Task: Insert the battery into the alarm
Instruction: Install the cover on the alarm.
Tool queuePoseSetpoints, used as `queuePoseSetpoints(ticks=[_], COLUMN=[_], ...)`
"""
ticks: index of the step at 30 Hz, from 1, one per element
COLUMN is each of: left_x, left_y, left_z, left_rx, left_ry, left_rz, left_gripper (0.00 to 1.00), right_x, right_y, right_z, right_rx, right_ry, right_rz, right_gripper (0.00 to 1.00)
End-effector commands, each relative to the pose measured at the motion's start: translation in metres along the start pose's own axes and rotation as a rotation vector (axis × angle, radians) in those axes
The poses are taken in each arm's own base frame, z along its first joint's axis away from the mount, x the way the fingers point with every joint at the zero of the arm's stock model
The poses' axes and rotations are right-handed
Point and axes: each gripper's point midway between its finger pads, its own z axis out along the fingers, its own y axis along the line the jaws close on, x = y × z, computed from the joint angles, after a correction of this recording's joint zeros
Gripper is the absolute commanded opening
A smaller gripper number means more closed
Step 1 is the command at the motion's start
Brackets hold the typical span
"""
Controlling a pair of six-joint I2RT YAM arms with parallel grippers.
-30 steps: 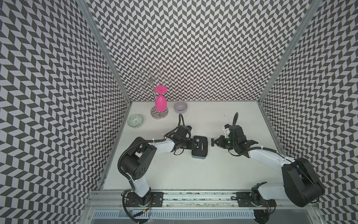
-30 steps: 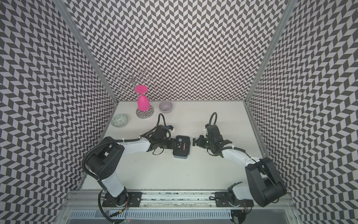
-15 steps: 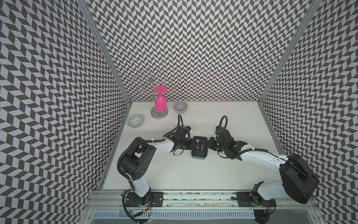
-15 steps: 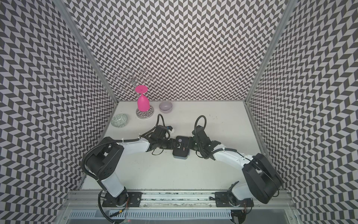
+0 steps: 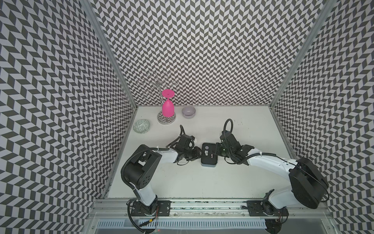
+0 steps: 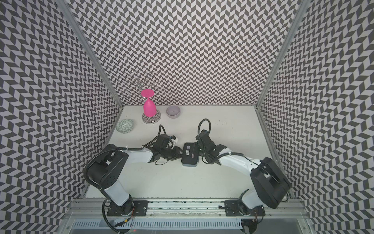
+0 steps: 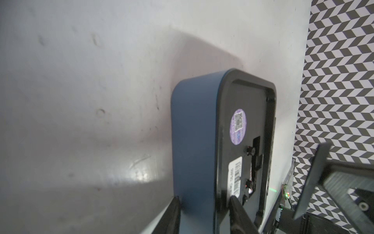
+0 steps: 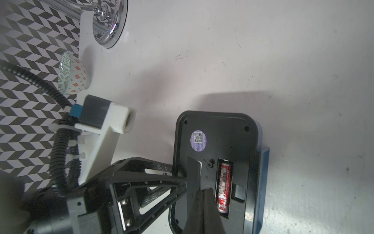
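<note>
**A:** Where are your right fingertips?

**B:** My right gripper (image 8: 204, 194) is pinched together on nothing. Its tip is at the black back of the alarm (image 8: 214, 129), just beside the battery (image 8: 223, 185), which lies in its slot. I can't tell if it is fully down.

**A:** And the left?

**B:** My left gripper (image 7: 204, 200) straddles the casing, one finger over the back and one by the blue side. I can't tell whether it bites.

**A:** How do you finish well?

**B:** I'd slide the closed tip onto the battery and press straight down, gently. A sideways shove could skid the alarm.

**A:** Any obstacles?

**B:** Only my own left finger, beside the slot. The patterned bowl (image 8: 71, 76), chrome stand (image 8: 109, 26), pink glass (image 5: 168, 107) and grey bowl (image 5: 188, 111) stand well apart.
</note>
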Motion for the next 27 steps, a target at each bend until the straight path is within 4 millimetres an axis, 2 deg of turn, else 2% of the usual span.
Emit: queuePoseSetpoints(ticks=[1,8,12,18,27], left_x=[0.007,0.018,0.016,0.001,-0.008], left_y=[-0.03,-0.048,-0.035,-0.012,-0.006], left_z=[0.001,0.014,0.014,0.01,0.019], left_rx=[0.096,0.118,0.053,-0.102,-0.173], left_ry=[0.008,0.042,0.035,0.01,0.024], left_rz=[-0.017,-0.002,-0.008,0.055,0.104], left_gripper=[0.43,0.45,0.47,0.58,0.63], right_x=[-0.01,-0.003,0.002,0.002,-0.002], right_y=[-0.006,-0.031,-0.037,-0.036,-0.049], right_z=[-0.012,-0.013,-0.012,-0.005,0.004], right_rx=[0.038,0.117,0.112,0.054,0.047], right_ry=[-0.042,0.003,0.026,0.063,0.142], right_rz=[-0.042,-0.105,-0.134,-0.282,-0.351], right_gripper=[0.0,0.0,0.0,0.0,0.0])
